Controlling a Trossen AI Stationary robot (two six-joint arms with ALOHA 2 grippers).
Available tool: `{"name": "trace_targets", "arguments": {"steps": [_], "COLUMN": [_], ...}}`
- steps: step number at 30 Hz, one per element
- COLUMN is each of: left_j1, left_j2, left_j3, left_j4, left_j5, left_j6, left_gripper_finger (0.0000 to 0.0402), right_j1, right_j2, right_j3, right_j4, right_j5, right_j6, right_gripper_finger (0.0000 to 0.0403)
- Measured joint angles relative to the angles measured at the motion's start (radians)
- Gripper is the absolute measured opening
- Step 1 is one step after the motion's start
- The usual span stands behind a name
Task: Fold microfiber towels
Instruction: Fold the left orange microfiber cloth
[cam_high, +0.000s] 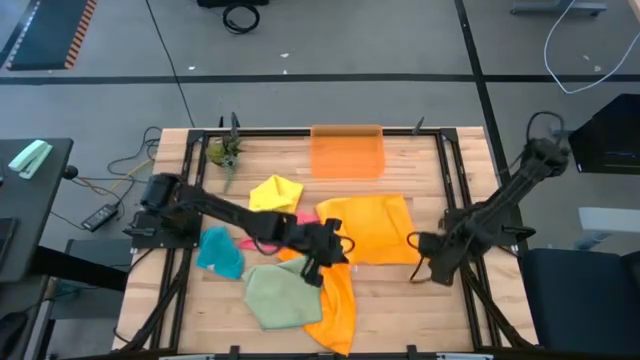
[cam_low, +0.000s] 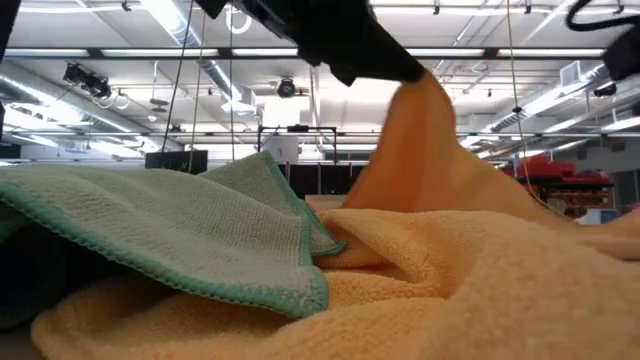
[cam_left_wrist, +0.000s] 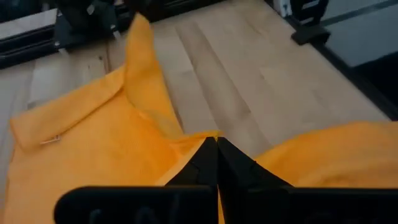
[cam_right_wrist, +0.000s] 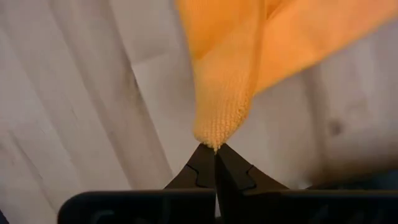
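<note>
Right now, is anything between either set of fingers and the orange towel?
No. Both grippers are already shut on the orange towel: the left gripper pinches its edge near the table's middle, the right gripper its right corner. The green towel lies beside it, overlapping its lower part.

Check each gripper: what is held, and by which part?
Left gripper pinches the edge of the orange microfiber towel; right gripper pinches one corner of it.

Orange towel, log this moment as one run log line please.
orange towel spread mid-table | left gripper shut on its left edge | right gripper shut on its right corner | fold not yet made
</note>
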Motion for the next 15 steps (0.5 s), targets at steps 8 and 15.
{"name": "trace_targets", "arguments": {"steps": [8, 15], "left_j1": [-0.073, -0.134], "left_j2": [0.103, 0.121], "left_j3": [0.007, 0.006], "left_j4": [-0.047, -0.107], "left_j5": [-0.024, -0.024], "left_j6": [-0.063, -0.139], "left_gripper_finger": [0.0031, 0.012], "right_j1": [0.146, 0.212], "right_j2": [0.126, 0.172], "right_j3": [0.053, 0.1], "right_j4": [0.045, 0.055], "right_j5": [-0.029, -0.032], "right_j6": [0.272, 0.438], "right_gripper_finger": [0.0, 0.0]}}
